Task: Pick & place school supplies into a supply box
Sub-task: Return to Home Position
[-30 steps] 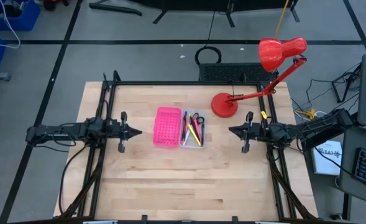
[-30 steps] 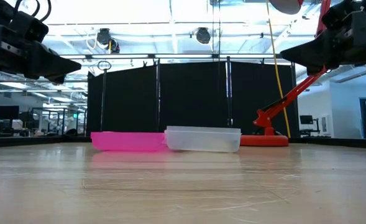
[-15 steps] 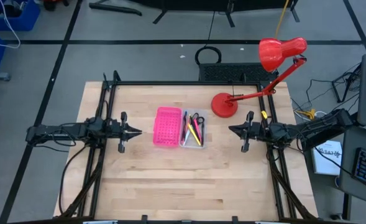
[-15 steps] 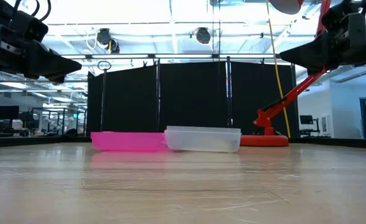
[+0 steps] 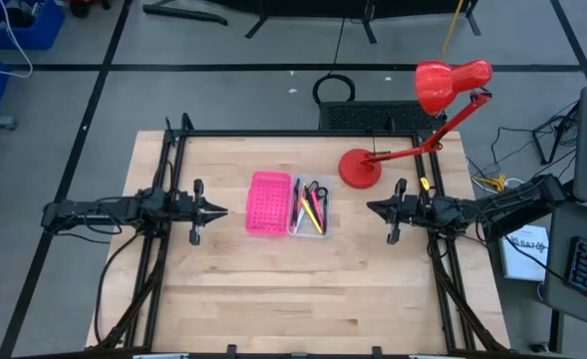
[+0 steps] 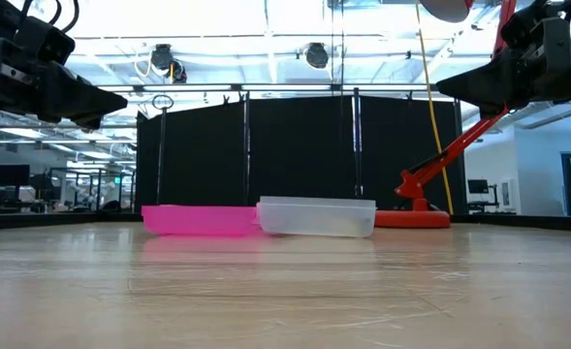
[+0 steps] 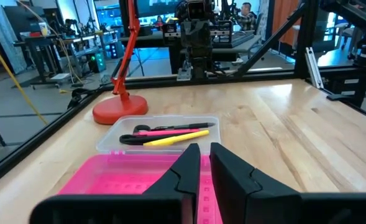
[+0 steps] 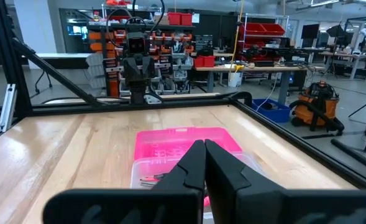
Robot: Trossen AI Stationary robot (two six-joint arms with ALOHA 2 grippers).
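Note:
The translucent supply box (image 5: pixel 310 208) sits mid-table with its bottom on the wood, its left side against the pink perforated rectangle (image 5: pixel 268 203). Inside it lie the black-handled scissors (image 5: pixel 315 189) and several pens, among them pink-red and yellow ones (image 7: pixel 170 135). My left gripper (image 5: pixel 220 210) hovers above the table left of the pink rectangle, empty, with a narrow gap between its fingers (image 7: pixel 205 163). My right gripper (image 5: pixel 371 208) hovers right of the box, shut and empty (image 8: pixel 204 158). In the low view both grippers (image 6: pixel 111 102) (image 6: pixel 450 89) hang high above the table.
A red desk lamp stands with its base (image 5: pixel 359 169) at the table's far right, its arm reaching past the right edge. A black frame (image 5: pixel 293 133) rims the table. Bare wood (image 5: pixel 293 289) lies on the near side of the box.

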